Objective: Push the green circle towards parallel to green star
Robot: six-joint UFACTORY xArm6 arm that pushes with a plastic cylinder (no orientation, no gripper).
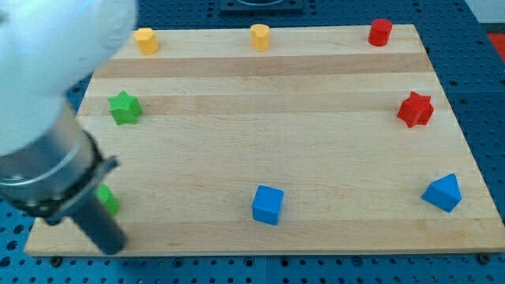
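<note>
The green star [124,108] lies near the board's left edge, upper half. The green circle [109,200] sits near the bottom left corner, mostly hidden behind my arm. My rod runs down across it and my tip [113,246] rests just below and beside the green circle, close to the board's bottom edge. I cannot tell whether the tip touches the circle.
A yellow block [145,39], a yellow cylinder [260,36] and a red cylinder [380,31] line the top edge. A red star [415,109] is at the right, a blue cube [267,204] at bottom middle, a blue wedge [443,192] at bottom right. The wooden board [276,134] sits on a blue table.
</note>
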